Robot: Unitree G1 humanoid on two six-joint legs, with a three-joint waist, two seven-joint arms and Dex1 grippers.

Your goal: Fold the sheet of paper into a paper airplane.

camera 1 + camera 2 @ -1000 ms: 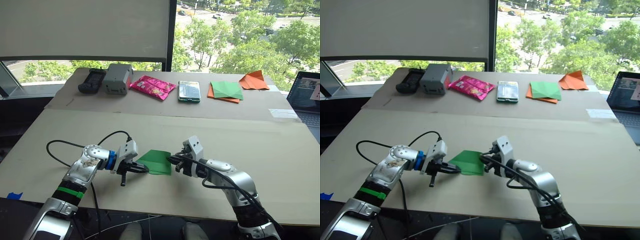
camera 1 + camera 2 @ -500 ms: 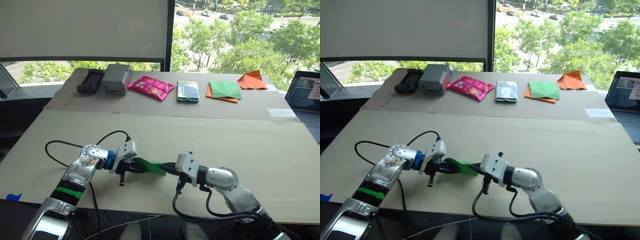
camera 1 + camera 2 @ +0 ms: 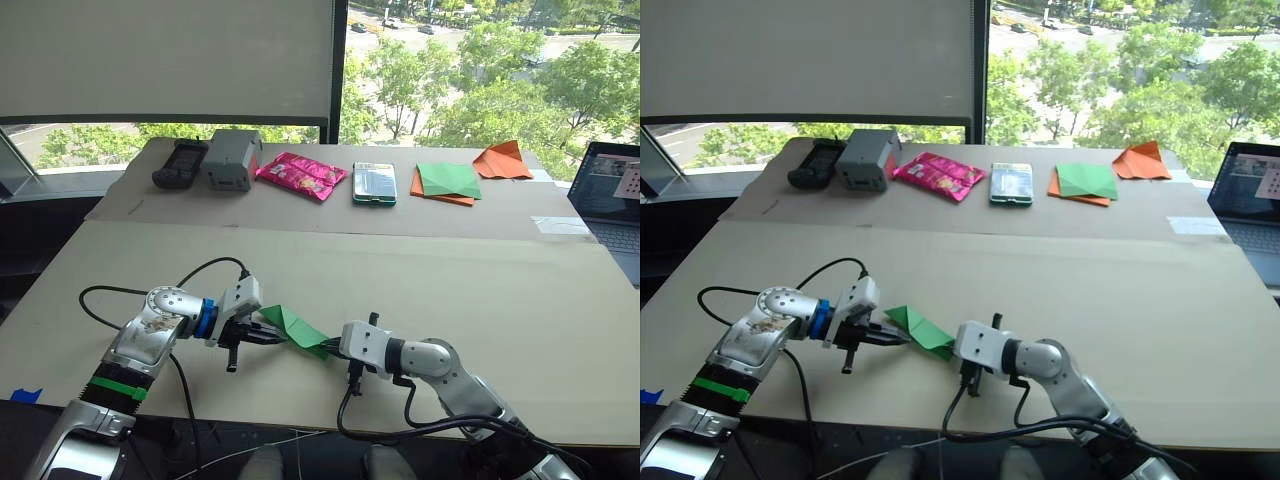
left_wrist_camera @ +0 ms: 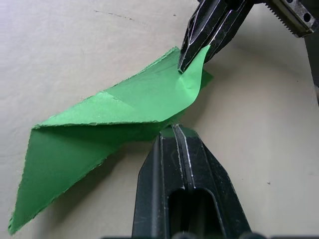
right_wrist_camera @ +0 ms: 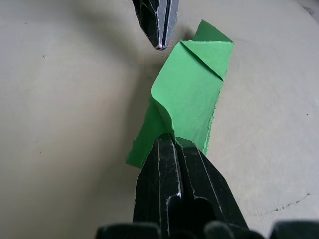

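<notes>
L pincer (image 3: 268, 336) near the front of the tabletop (image 3: 500, 290), black fingers shut on nothing, just beside the sheet of paper (image 3: 296, 329); R pincer (image 3: 332, 350) just beside it, clamped on one end, so the green sheet is held by the R pincer alone; can't tell whether it touches the board or hangs just above it. Paper is thin, matte, bright green, folded into a narrow twisted strip w/ a diagonal crease and slightly ragged edges; in the L wrist view it curls where the R fingers pinch it; the part inside the R fingers is hidden. Tabletop is pale beige board, smooth, a seam running across its middle.

Along the far edge, L to R: a dark handheld device (image 3: 178, 163); a grey boxy unit (image 3: 230, 159); a crinkly pink packet (image 3: 302, 174); a glossy phone-like slab (image 3: 374, 183); a flat green-and-orange pair of sheets (image 3: 447, 183); an orange pointed paper plane (image 3: 505, 160); a laptop (image 3: 610, 190) cut off at the far R edge.
</notes>
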